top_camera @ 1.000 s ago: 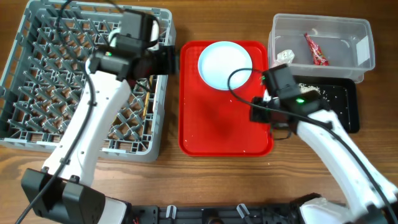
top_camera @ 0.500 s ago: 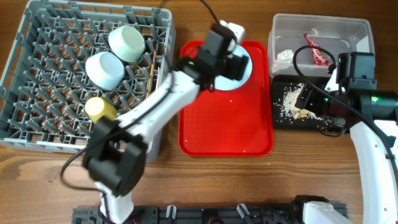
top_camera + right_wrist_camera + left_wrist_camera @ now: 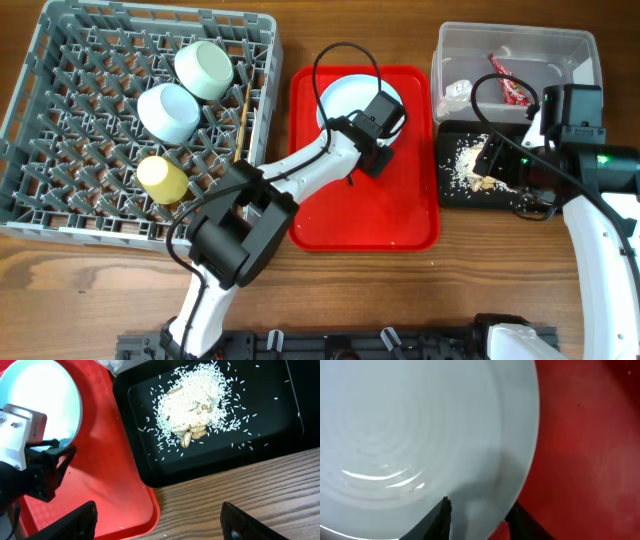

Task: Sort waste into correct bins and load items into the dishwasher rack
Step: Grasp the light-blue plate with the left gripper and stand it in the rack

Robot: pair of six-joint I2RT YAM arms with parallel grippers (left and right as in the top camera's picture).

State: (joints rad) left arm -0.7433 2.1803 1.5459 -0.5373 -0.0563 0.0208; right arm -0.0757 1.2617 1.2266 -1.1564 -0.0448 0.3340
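Note:
The pale plate (image 3: 340, 95) lies at the back of the red serving tray (image 3: 360, 210). My left gripper (image 3: 368, 152) is at the plate's near rim. In the left wrist view its fingers (image 3: 480, 517) are apart and straddle the rim of the plate (image 3: 420, 425). My right gripper (image 3: 160, 525) is wide open and empty, above the black tray (image 3: 280, 445) that holds rice and beige bits (image 3: 192, 402). The clear tub (image 3: 575, 55) holds the red wrapper (image 3: 508, 80) and the tissue (image 3: 458, 90). The rack (image 3: 60, 170) holds two bowls (image 3: 205, 68) (image 3: 168, 110), the yellow cup (image 3: 160, 177) and chopsticks (image 3: 240, 125). The fork is out of view.
My left arm (image 3: 290, 180) reaches across the rack's front right corner and over the red tray. My right arm (image 3: 590, 200) hangs over the black tray's right end. A few rice grains lie on the red tray (image 3: 100, 490). Bare wood runs along the table's front.
My left arm left the rack and came to the plate, then dropped to its near rim. My right arm drew back from the red tray to the black tray.

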